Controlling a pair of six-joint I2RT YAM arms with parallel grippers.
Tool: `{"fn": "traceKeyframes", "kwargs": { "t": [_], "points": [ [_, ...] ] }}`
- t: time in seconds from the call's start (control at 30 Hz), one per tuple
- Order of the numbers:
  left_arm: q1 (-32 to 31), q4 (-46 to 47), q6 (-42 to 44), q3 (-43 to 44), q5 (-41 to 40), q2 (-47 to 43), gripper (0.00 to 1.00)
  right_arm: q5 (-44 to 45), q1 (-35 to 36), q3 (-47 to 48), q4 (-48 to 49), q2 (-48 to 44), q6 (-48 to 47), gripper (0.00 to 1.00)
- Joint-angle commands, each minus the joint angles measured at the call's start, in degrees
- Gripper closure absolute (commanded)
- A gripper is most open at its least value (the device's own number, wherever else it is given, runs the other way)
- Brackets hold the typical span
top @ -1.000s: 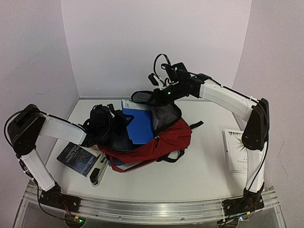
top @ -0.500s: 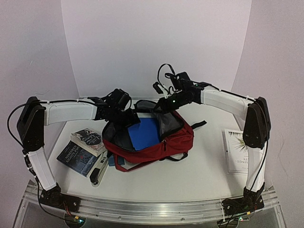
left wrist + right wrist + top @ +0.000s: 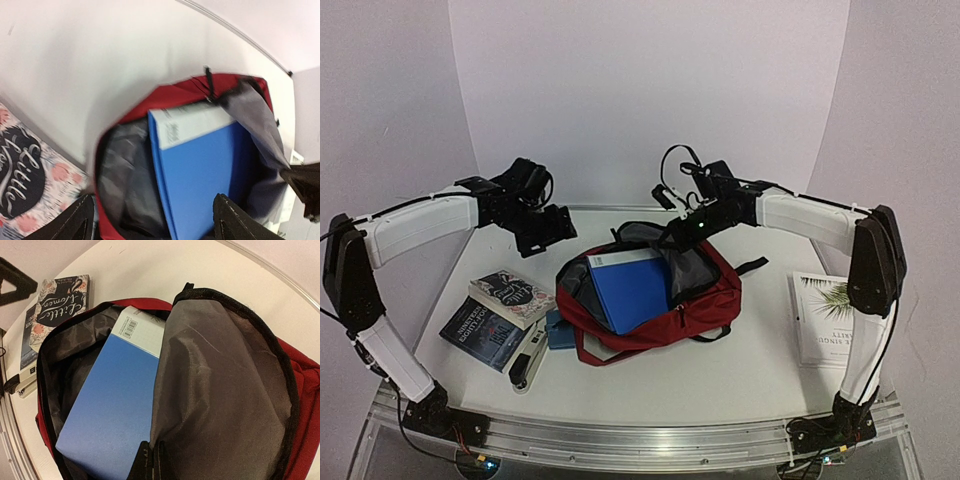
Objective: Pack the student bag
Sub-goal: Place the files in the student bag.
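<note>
We're seeing the backpack (image 3: 660, 325) lying mid-table (image 3: 750, 375), roughly between the two arms, with its mouth gaping up and toward the left side. A blue book (image 3: 635, 295) is sitting in the main compartment, and its white barcoded end is showing at the mouth. The right gripper (image 3: 151, 447) is reaching in from behind. Its jaws are pressing together on the edge of the grey-lined flap (image 3: 220, 380) and holding it lifted off the blue book, so it's clamped on the backpack. The left gripper (image 3: 548, 230) is hovering above the table, behind and to the left of the backpack and not touching it. In its wrist view we're seeing both fingers (image 3: 80, 220) spread wide with nothing between them, looking down at the open mouth. Left of the backpack, a floral paperback (image 3: 510, 297) is resting partly on a dark blue book (image 3: 478, 335), both near the backpack but apart from it. A black-and-white stapler-like thing (image 3: 528, 366) is lying just in front of them. A small blue item (image 3: 558, 330) is sitting right against the backpack's lower left edge; we can't tell what it is. On the right, a white book (image 3: 825, 320) with a palm-leaf print is lying well apart from the backpack, beside the right arm.
</note>
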Motion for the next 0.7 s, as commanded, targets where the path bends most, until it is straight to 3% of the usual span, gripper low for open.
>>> {"fn": "traceKeyframes", "kwargs": {
  "t": [0.0,0.3,0.47,0.57,0.67],
  "points": [
    [2.3,-0.6,3.9,1.3,5.7,3.7,0.19,-0.3,-0.2,0.3,2.2,-4.1,-0.7,1.0],
    [3.8,4.3,6.5,2.7,10.5,14.0,0.27,-0.4,-0.2,-0.5,2.1,-5.7,-0.3,1.0],
    [3.9,3.5,6.8,4.7,10.7,18.1,0.38,-0.3,-0.2,-1.9,2.1,-7.1,-0.8,1.0],
    [3.9,4.7,6.9,4.9,10.7,18.2,0.55,-0.1,-0.2,-2.9,2.1,-7.9,-1.1,1.0],
    [3.8,5.9,7.6,5.5,9.7,16.3,0.85,0.2,-0.2,-3.7,2.1,-8.2,-1.3,1.0]
  ]
}}
